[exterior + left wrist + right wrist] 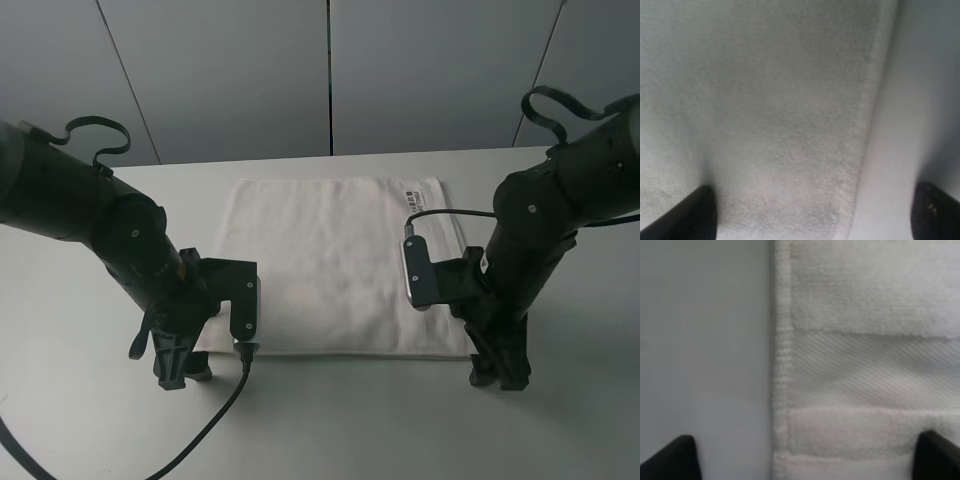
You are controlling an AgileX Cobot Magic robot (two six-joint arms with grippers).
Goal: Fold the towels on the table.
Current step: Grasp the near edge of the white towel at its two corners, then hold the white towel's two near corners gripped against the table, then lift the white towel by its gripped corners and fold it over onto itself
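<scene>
Left tool (180, 375) and right tool (500, 375), both open and empty, straddle the white terry-cloth towel (330, 270) at its corners nearest the white matte surface (350, 430)'s front edge.

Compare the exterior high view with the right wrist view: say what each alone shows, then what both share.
Only the exterior high view shows the whole towel lying flat, its label at the far right corner, the left gripper at the near left corner and the right gripper at the near right one. Only the right wrist view shows the woven border band, the hemmed edge and two dark fingertips standing wide apart. Both show white towel on the white table.
</scene>
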